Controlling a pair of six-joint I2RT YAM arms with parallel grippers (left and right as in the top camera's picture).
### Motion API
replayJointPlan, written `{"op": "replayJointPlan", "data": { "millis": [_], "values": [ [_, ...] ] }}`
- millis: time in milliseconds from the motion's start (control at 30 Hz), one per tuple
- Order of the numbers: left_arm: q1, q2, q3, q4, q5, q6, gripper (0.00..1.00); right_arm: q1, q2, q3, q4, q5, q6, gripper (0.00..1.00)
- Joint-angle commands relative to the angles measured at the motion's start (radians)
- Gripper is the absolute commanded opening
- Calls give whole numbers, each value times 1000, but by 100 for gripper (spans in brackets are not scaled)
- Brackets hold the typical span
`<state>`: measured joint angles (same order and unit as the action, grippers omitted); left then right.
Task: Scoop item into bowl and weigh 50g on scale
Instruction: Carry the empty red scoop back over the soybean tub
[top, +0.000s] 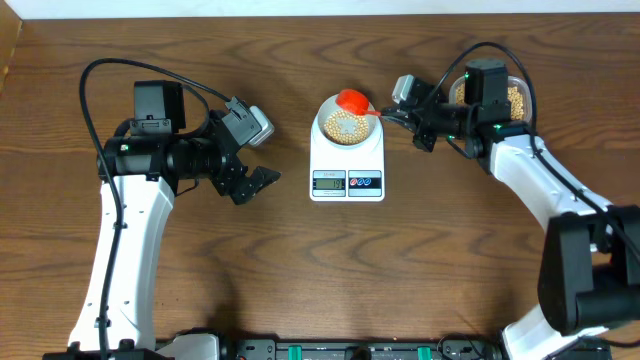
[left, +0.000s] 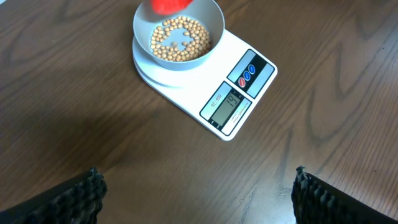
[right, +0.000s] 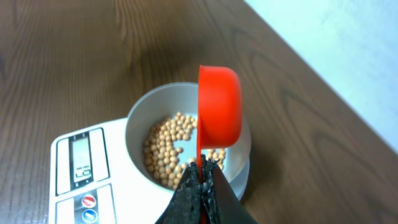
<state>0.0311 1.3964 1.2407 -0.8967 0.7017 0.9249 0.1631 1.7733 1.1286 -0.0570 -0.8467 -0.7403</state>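
Dark wood table, pale backdrop beyond, right end effector pinching red scoop — left end effector spread, empty.

The left wrist view crops the red scoop; overhead, the scale readout is small.

The worktop is dark wood with visible grain and a low sheen. Smooth white plastic forms the scale; the bowl looks smooth and pale. The beans are matt, the red scoop is glossy plastic. The pads of the left pincer are black, ribbed, matt.
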Motion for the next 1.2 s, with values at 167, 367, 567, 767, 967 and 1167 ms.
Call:
{"op": "replayJointPlan", "data": {
  "millis": [167, 367, 567, 767, 967, 1167],
  "values": [
    [0, -11, 18, -4, 11, 17, 98, -1, -66, 3, 77, -51, 116, 1],
    [0, -11, 18, -3, 11, 17, 98, -74, -124, 3, 183, -53, 493, 1],
    [0, -11, 18, -3, 11, 17, 98, -197, -142, 3, 109, 15, 690, 1],
    [0, -11, 18, -4, 11, 17, 98, -306, -161, 3, -49, 128, 695, 1],
    [0, -11, 18, -3, 11, 17, 98, -391, -265, 3, -122, 270, 670, 1],
    [0, -11, 18, -3, 11, 17, 98, -361, -326, 3, -321, 489, 476, 1]
  ]
}}
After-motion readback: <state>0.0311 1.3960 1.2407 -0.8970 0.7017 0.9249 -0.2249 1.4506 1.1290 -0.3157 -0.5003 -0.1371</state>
